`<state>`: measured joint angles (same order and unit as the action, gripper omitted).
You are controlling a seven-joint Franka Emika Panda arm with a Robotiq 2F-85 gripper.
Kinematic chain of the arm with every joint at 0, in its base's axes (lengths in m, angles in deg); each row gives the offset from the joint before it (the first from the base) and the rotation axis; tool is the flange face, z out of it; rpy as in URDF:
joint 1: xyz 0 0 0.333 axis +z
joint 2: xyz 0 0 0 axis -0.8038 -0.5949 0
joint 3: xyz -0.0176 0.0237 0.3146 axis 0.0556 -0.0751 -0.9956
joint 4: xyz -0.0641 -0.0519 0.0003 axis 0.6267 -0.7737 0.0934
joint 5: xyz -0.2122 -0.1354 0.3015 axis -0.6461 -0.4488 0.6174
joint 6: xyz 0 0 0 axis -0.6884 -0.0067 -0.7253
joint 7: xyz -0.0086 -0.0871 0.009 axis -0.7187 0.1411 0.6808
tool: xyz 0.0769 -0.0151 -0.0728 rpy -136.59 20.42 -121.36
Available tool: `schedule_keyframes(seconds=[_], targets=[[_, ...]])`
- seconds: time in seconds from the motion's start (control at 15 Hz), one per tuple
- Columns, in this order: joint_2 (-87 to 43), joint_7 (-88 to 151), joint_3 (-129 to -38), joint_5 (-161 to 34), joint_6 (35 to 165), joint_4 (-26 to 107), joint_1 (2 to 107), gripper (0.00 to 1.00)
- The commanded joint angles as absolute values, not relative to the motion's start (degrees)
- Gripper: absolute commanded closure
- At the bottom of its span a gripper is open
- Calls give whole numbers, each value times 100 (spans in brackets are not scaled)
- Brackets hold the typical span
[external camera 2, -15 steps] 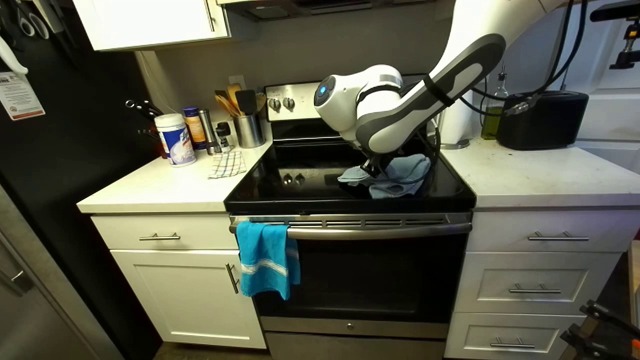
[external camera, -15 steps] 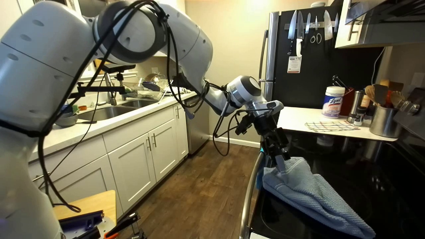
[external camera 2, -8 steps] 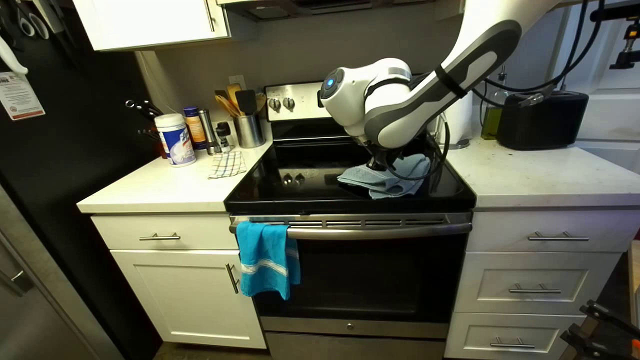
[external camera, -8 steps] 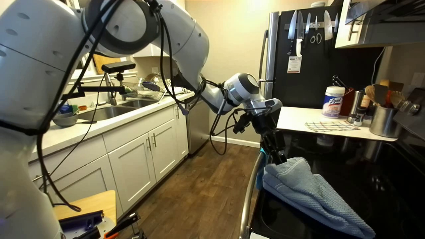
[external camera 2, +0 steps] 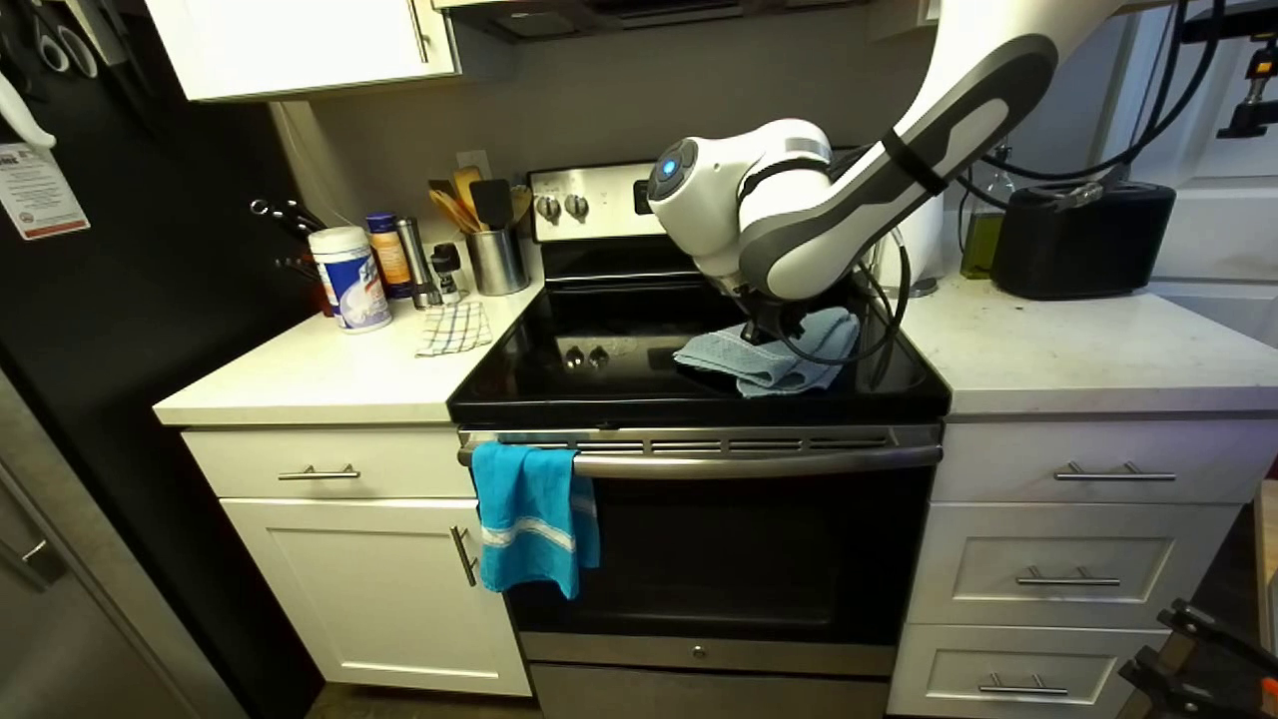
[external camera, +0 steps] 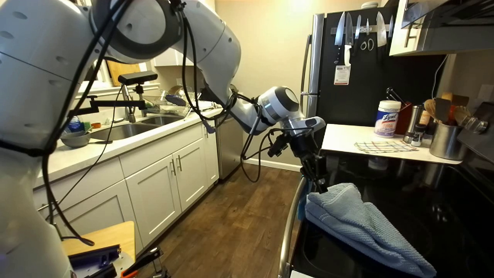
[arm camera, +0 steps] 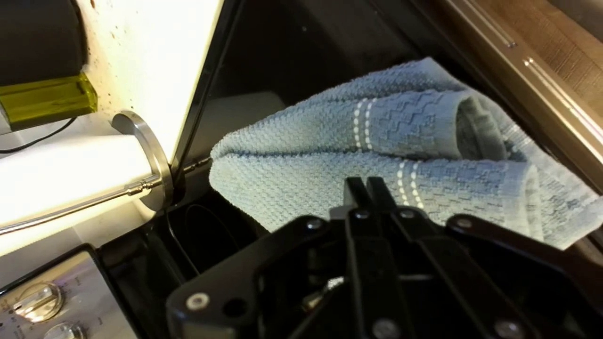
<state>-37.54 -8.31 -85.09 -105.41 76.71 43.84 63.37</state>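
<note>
A folded light blue towel lies on the black glass cooktop in both exterior views. My gripper points down at the towel's end near the oven handle. In the wrist view the towel fills the middle, its white-stitched bands and folded ends toward the right. There the gripper is shut, its two black fingers almost together and no cloth seen pinched between them. The tips appear just above or at the towel; whether they touch it I cannot tell.
A turquoise towel hangs from the oven handle. Beside the stove stand a wipes canister, a utensil crock and a checked cloth. Opposite are a paper towel roll, an oil bottle and a toaster.
The gripper's fingers came out of the blue towel and closed, and the arm drew back slightly toward its base. The towel stayed on the cooktop, its near end settling a little.
</note>
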Motion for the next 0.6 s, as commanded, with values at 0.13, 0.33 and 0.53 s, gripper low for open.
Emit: schedule_keyframes(seconds=[0.13, 0.33, 0.53], targets=[[-3726, -698, -8604, -10438, 7765, 4595, 6359, 50], [-3817, -670, -8650, -10414, 7747, 4533, 6371, 32], [-3897, -636, -8683, -10393, 7719, 4449, 6379, 13]])
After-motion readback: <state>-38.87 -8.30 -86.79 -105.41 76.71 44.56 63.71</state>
